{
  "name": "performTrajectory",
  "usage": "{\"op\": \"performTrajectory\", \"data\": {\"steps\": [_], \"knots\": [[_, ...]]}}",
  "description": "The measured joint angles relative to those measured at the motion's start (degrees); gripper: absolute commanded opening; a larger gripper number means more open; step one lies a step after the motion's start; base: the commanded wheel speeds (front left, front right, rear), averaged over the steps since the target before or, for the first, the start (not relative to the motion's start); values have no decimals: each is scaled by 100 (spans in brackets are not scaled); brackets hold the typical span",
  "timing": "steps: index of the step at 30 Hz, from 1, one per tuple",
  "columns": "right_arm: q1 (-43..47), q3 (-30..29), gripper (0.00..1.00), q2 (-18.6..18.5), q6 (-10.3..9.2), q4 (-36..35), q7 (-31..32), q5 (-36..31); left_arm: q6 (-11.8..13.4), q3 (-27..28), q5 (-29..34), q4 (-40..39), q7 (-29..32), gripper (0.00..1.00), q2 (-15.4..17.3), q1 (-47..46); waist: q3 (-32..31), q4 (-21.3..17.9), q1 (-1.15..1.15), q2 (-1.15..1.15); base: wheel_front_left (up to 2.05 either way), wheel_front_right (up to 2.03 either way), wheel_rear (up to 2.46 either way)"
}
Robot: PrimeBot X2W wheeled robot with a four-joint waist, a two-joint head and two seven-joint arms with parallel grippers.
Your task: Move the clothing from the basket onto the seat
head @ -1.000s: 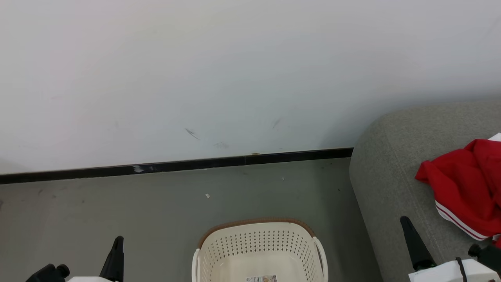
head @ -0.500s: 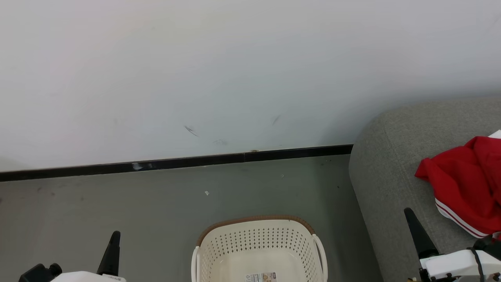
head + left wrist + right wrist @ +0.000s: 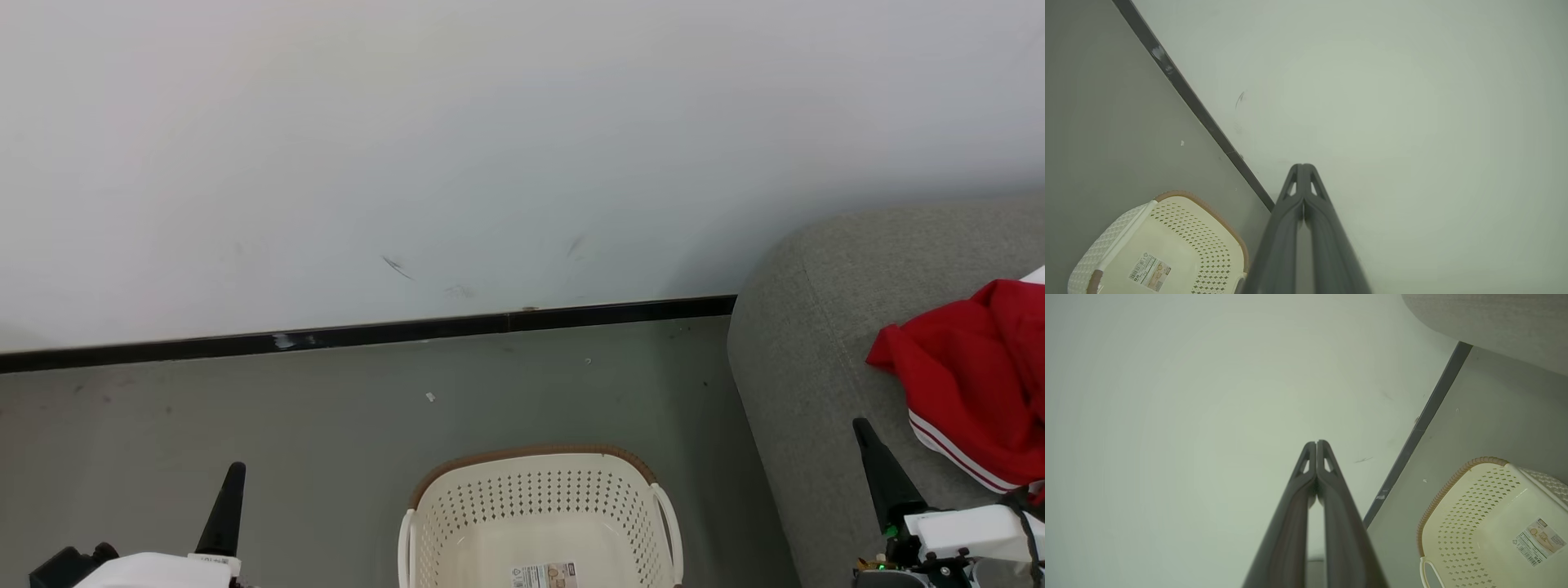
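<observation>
Your left gripper [image 3: 235,469] sits low left, jaws pressed together, empty. Your right gripper [image 3: 860,426], jaws together too, hangs over the seat's [image 3: 808,343] near edge. Between them the basket [image 3: 531,452] stands on the floor [image 3: 326,425], sticker [image 3: 544,575] on its bottom. The clothing [image 3: 967,376], red with white stripes, lies crumpled on the seat just right of your right gripper. Beyond, open floor runs to the skirting [image 3: 408,333] and wall [image 3: 490,122].

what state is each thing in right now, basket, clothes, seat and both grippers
basket: upright on the floor, no clothing in the part that shows
clothing: crumpled heap lying on the seat
seat: bearing the clothing
left gripper: shut, holding nothing
right gripper: shut, holding nothing
</observation>
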Motion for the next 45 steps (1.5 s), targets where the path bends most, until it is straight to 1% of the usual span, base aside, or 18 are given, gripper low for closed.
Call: {"op": "performTrajectory", "data": {"steps": [10, 18, 45], "knots": [[-152, -43, 0, -56, 0, 174, 186, 1014, -208, 188, -764, 113, 198, 0, -44, -179, 43, -9, 0, 0, 0, 0, 0], [-269, -55, 0, -108, 0, 232, 280, 1662, -343, 312, -1256, 188, 341, 0, -101, -227, 67, -13, -1, 0, 0, 0, 0], [-272, -66, 0, -110, 0, 313, 293, 1670, -350, 319, -1259, 248, 342, 0, -134, -291, 66, -14, -2, 0, 0, 0, 0]]}}
